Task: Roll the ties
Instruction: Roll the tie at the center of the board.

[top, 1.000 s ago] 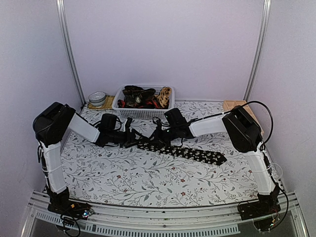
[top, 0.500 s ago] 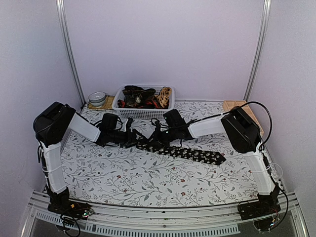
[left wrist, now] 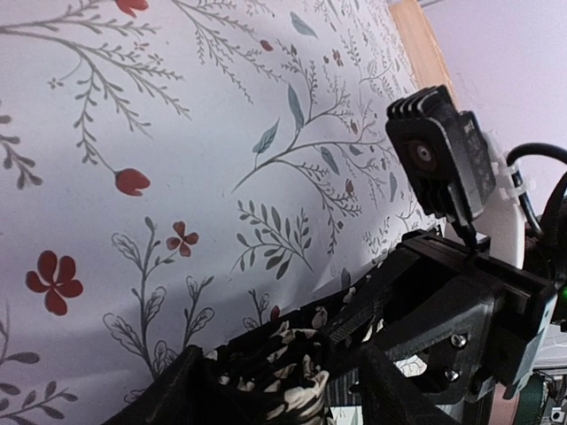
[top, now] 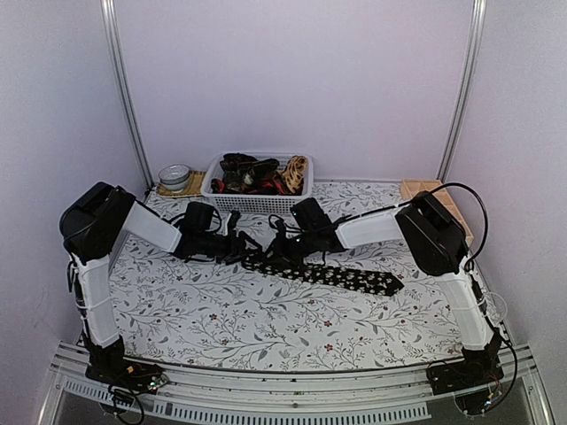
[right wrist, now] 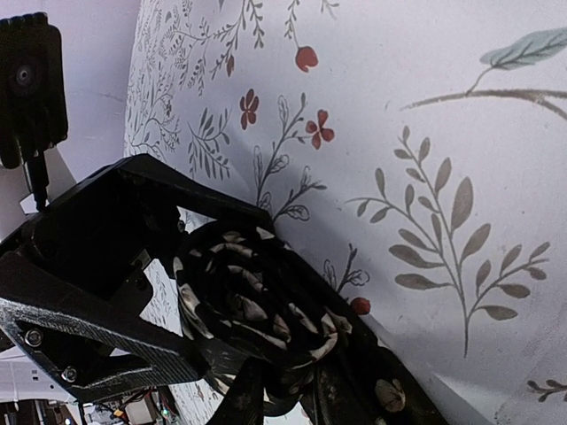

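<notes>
A black tie (top: pixel 354 279) with pale flower specks lies flat across the table's middle. Its left end is wound into a coil (right wrist: pixel 248 301), also seen low in the left wrist view (left wrist: pixel 283 381). My right gripper (top: pixel 271 251) is shut on the coil's centre (right wrist: pixel 292 403). My left gripper (top: pixel 243 250) faces it from the left. Its fingers (right wrist: pixel 204 190) lie against the coil's outer turns on both sides. More ties, dark, red and tan, fill the white basket (top: pixel 257 204) at the back.
A small metal bowl (top: pixel 175 174) on a mat stands left of the basket. A wooden block (top: pixel 416 189) lies at the back right. The flowered cloth (top: pixel 266 328) covers the table. Both arms stretch low toward the middle.
The tie's flat part has slid a little to the left, and the right gripper with the coil has edged left. The grips look unchanged.
</notes>
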